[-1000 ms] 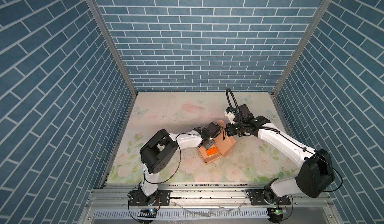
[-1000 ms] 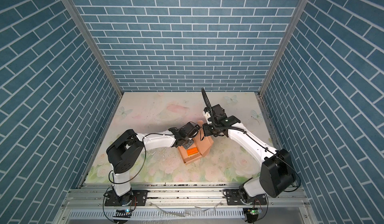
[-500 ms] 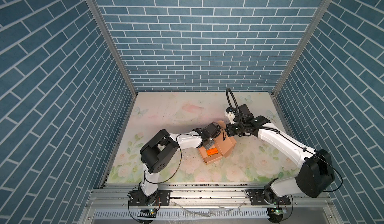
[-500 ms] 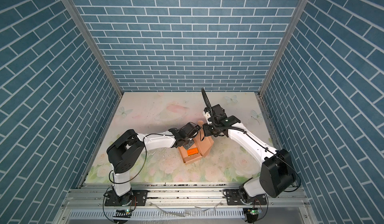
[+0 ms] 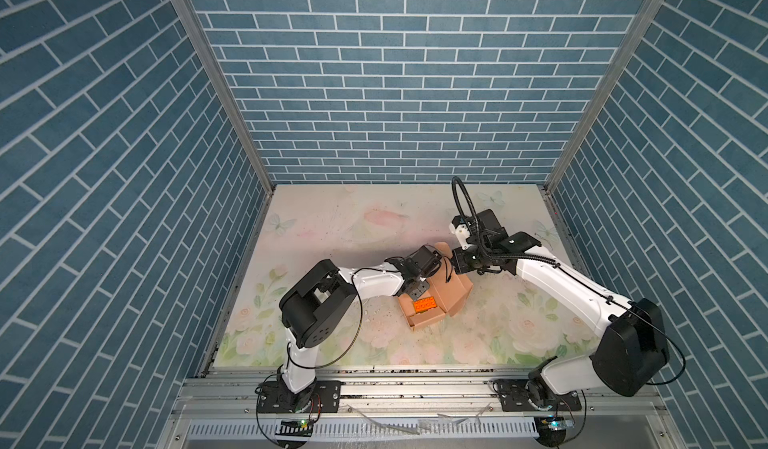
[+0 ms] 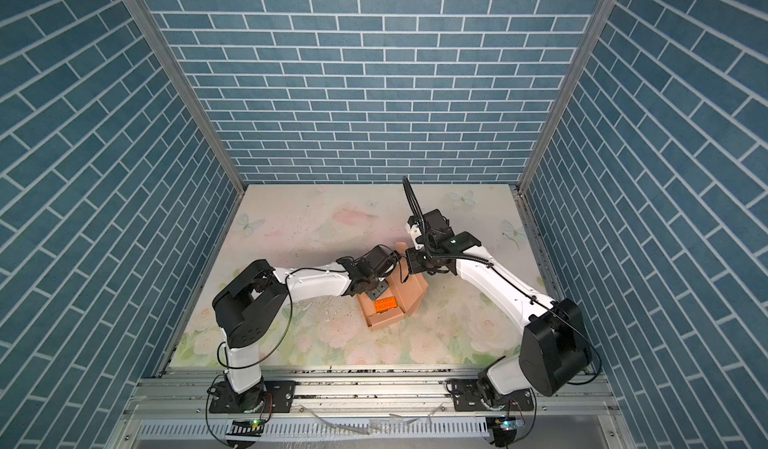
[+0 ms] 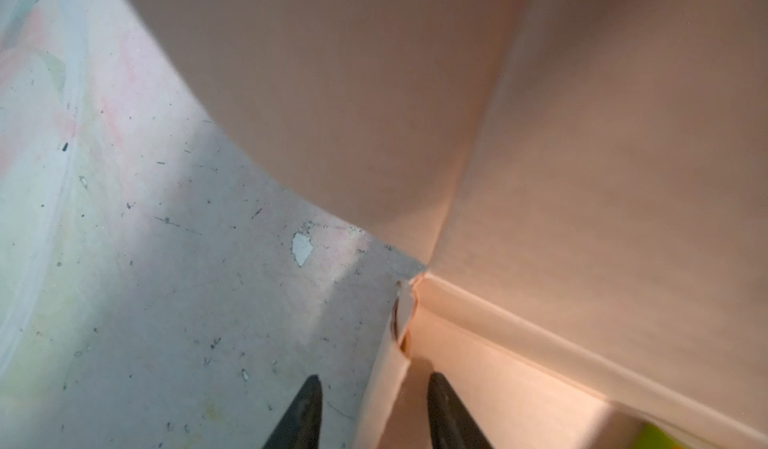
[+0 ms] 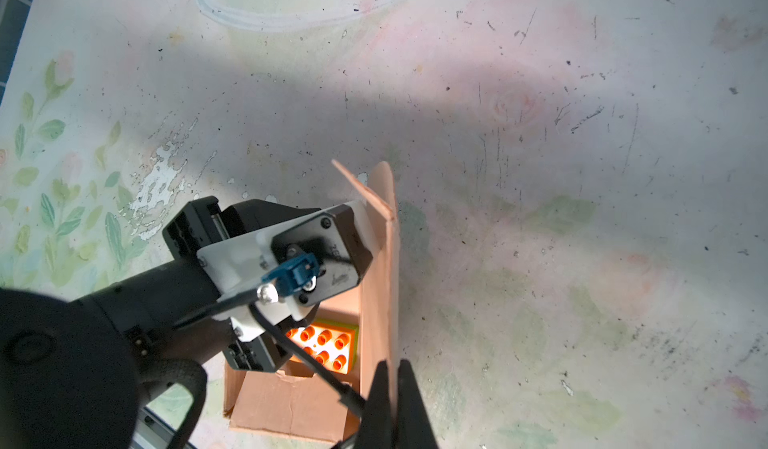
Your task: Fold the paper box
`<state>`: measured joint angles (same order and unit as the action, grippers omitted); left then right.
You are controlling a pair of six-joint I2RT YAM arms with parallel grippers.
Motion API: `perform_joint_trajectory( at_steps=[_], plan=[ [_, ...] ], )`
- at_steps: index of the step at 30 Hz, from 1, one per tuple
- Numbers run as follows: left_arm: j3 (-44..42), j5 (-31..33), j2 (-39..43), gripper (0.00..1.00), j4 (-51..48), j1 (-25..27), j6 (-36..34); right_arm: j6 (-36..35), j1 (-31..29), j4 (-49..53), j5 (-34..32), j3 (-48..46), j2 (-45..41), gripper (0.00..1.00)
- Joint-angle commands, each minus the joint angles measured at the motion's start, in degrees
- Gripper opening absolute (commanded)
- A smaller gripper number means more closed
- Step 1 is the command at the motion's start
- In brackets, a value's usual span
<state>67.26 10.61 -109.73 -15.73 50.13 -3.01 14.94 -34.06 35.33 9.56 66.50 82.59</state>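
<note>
The paper box point(image 5: 451, 297) point(image 6: 409, 297) of peach-tan card lies half-formed on the floral table near the middle. Its lid panel point(image 8: 376, 301) stands upright. Inside the open tray sits an orange studded brick point(image 5: 424, 304) point(image 6: 384, 304) point(image 8: 328, 343). My left gripper point(image 7: 374, 384) point(image 5: 417, 291) is open and straddles the tray's side wall point(image 7: 382, 388) near its torn corner, one finger point(image 7: 309, 401) outside and one inside, neither pressing it. My right gripper point(image 8: 392, 368) point(image 5: 451, 267) is shut on the upright lid panel's edge.
The floral table point(image 5: 332, 239) is scuffed, with chipped paint. Blue brick-pattern walls point(image 5: 395, 93) close in the back and both sides. A metal rail point(image 5: 415, 388) with both arm bases runs along the front. The two wrists sit close together over the box.
My left gripper's jaws have spread apart off the tray wall. Both arms and the box have hardly moved, and the right gripper keeps its hold on the lid panel.
</note>
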Motion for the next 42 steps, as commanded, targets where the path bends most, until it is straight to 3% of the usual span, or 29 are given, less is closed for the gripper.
perform_joint_trajectory(
  at_steps=[1,17,28,36,42],
  plan=[
    [-1.26,-2.09,1.46,0.53,-2.82,0.50,0.04,-1.40,-0.58,-1.60,2.22,2.05,-0.23,0.00],
    [-8.82,-10.23,13.15,0.67,3.77,-6.36,5.91,-2.61,-0.57,-0.59,1.44,2.82,-0.18,0.00],
    [-14.18,-19.42,20.25,0.73,11.34,-14.16,11.88,-9.34,-0.64,-0.44,4.28,6.93,3.06,0.00],
    [-8.20,-25.33,15.67,0.82,13.98,-17.03,8.26,-14.88,-0.58,2.57,6.08,11.77,7.64,0.00],
    [-2.72,-33.15,10.21,0.85,15.93,-18.60,3.75,-16.59,-0.57,3.94,6.25,13.86,9.97,0.00]
  ],
)
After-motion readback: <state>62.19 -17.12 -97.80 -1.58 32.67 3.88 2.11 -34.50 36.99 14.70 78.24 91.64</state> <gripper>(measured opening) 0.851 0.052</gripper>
